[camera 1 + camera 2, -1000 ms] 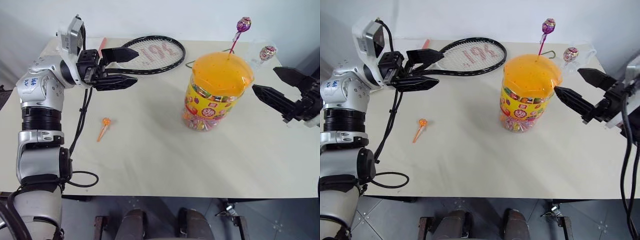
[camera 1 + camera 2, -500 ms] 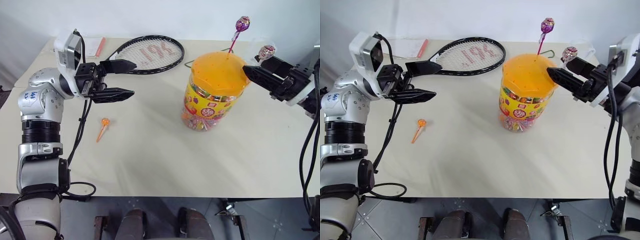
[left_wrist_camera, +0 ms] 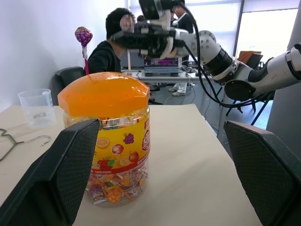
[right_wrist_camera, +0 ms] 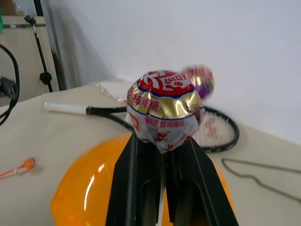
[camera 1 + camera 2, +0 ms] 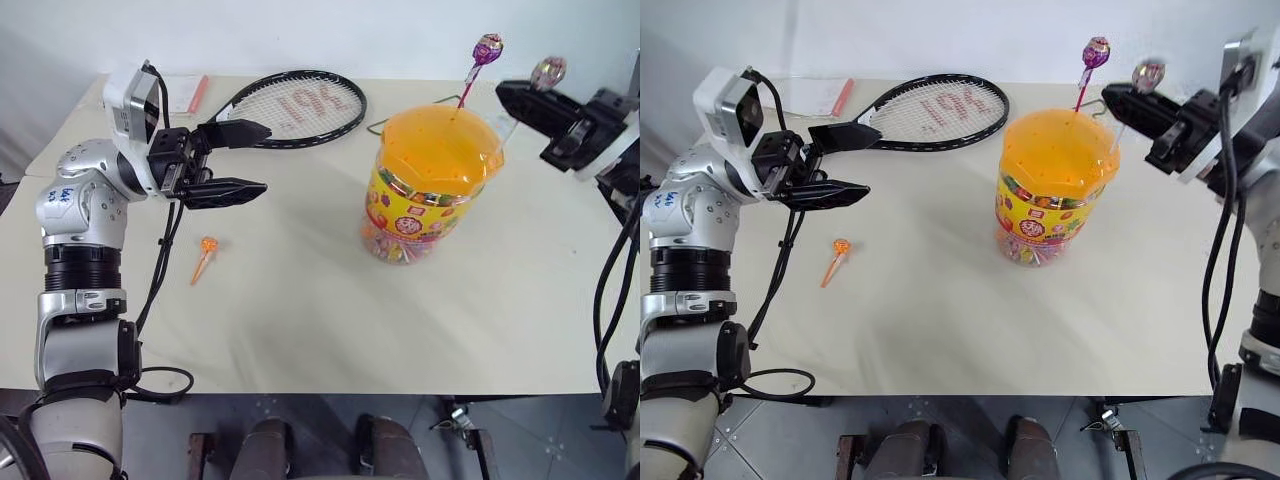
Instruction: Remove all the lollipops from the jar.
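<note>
The jar (image 5: 430, 185) is a clear tub with an orange domed lid and stands right of the table's middle. A purple lollipop (image 5: 488, 47) sticks up from the lid's far side. My right gripper (image 5: 510, 95) hovers just beyond the jar's right rim. It is shut on the stick of the pale lollipop (image 5: 547, 72), whose wrapped head (image 4: 162, 110) stands above the fingers. An orange lollipop (image 5: 207, 250) lies on the table at the left. Above and beyond it my left gripper (image 5: 265, 158) hangs open, pointing right toward the jar (image 3: 110, 141).
A tennis racket (image 5: 300, 105) lies at the table's far side, with a notepad and orange pen (image 5: 195, 92) to its left. A wire hanger (image 5: 375, 125) lies behind the jar. A clear cup (image 3: 35, 106) stands beyond the jar. People sit and stand in the background.
My right gripper swung in from the jar's right, shut on the pale lollipop's stick and raised it. The left arm has barely moved.
</note>
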